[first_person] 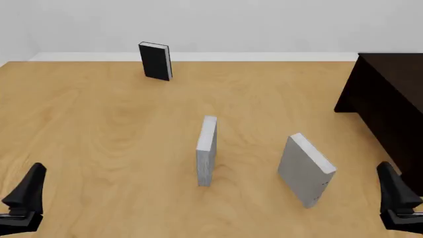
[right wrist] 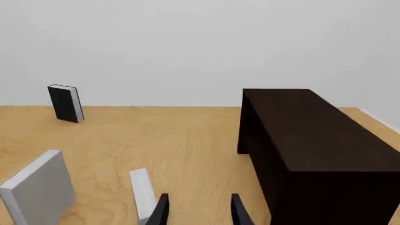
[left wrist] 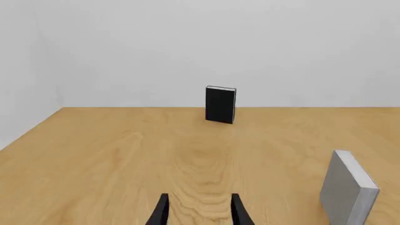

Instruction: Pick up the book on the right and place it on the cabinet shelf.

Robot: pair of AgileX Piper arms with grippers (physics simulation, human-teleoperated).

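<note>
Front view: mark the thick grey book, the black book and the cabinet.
thick grey book (first_person: 298, 168), front view, broad cover.
black book (first_person: 153, 60), front view, front cover.
cabinet (first_person: 390, 94), front view, top surface.

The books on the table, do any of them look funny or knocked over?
None has fallen. All three stand upright: the black book far back, the slim grey book in the middle, the thick grey book on the right, which seems to lean slightly. Nothing looks damaged.

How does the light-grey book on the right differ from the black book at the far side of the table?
The light-grey book is pale with a plain broad cover, while the black book is dark with a white page edge. The grey book stands near the arms and close to the cabinet; the black book stands far back on the left. The grey one looks thicker. Both stand upright on the table, untouched.
</note>
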